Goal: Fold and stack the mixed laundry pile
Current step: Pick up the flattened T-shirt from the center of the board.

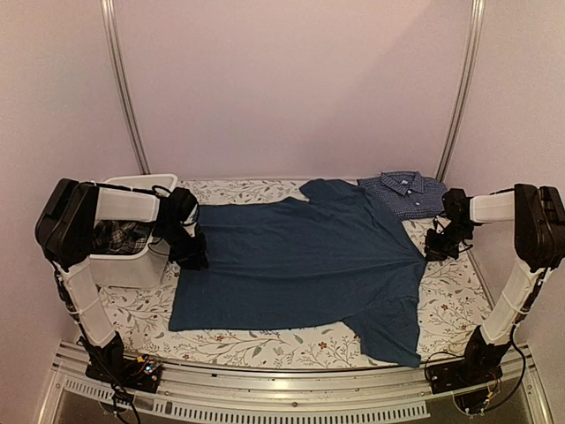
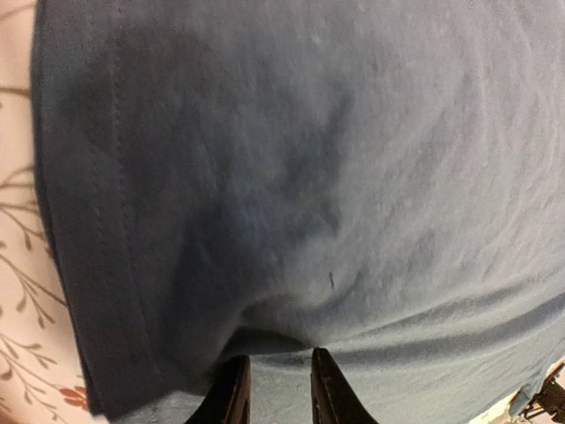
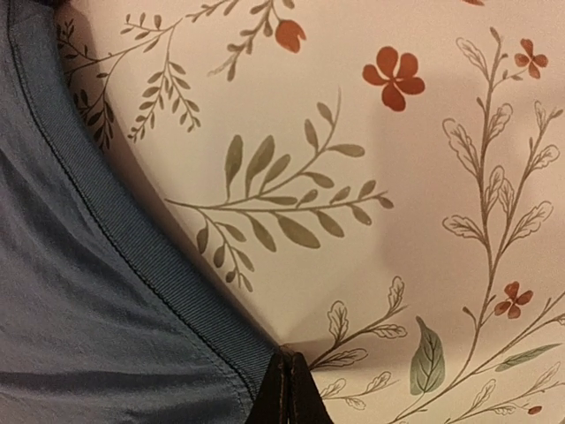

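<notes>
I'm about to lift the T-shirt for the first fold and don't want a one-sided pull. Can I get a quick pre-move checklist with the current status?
1. Left gripper has cloth: no. The dark blue T-shirt lies under its open fingers near the hem.
2. Right gripper has the collar: cannot tell. Its jaws are closed right at the ribbed edge, but a grip isn't clear.
3. T-shirt spread flat: ok, no big folds in the top view.
4. Folded checked shirt clear of the T-shirt: cannot tell. Their edges meet at the shoulder.
5. White tub out of the way: ok. It stands beside the hem, with the plaid piece inside.
</notes>
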Available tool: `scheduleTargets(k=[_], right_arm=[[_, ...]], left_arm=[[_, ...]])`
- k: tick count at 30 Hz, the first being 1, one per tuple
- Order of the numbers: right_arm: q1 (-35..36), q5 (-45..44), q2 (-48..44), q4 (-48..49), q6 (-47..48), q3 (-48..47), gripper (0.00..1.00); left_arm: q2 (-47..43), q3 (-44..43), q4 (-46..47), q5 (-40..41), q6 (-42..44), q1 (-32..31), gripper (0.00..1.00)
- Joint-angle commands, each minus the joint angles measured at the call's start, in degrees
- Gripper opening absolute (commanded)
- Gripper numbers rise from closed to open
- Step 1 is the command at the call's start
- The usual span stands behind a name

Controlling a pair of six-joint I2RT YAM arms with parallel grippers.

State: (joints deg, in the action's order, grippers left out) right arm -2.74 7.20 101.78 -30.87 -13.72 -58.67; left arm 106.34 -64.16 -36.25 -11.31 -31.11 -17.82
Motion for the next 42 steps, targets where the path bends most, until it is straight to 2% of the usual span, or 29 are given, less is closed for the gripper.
scheduleTargets(k=[1,8,11,15,19,22,27,35,42], right_arm=[[-0.77,1.59,1.5,-1.86,-0.85,-5.03,0.0],[-0.77,8.64,-0.24,-2.77,1.92,-6.01,0.0],[-0.77,9.43,-2.18,-3.51,2.57,-5.57,0.0],[-0.77,10.01,-1.51,-3.77,3.14,-4.53,0.0],[-0.77,9.79,-0.67,-3.46,3.09,-3.55,0.0],[-0.77,10.05,-0.57,-3.19,2.8,-3.29,0.0],[-0.77,9.39,-0.18,-3.61,3.24,-3.38,0.0],[-0.77,8.81,0.71,-4.23,3.65,-3.73,0.0],[-0.77,7.33,1.49,-4.99,4.47,-3.94,0.0]], left_arm=[[4.34,-1.38,1.56,4.63,2.77,4.34,0.24],[2.19,-4.25,1.82,5.98,5.92,5.98,0.3],[-3.54,-3.51,5.23,2.15,8.92,4.31,0.4],[-12.43,-2.76,12.07,-4.29,19.39,-7.26,0.64],[-13.66,-2.59,17.65,-12.85,26.2,-20.17,0.67],[-10.49,-4.01,22.04,-15.82,30.13,-28.73,0.66],[0.13,-12.42,23.52,-17.69,39.06,-39.59,0.66],[12.08,-24.87,18.75,-20.99,50.55,-45.61,0.66],[21.45,-31.7,17.86,-19.63,52.22,-51.25,0.66]])
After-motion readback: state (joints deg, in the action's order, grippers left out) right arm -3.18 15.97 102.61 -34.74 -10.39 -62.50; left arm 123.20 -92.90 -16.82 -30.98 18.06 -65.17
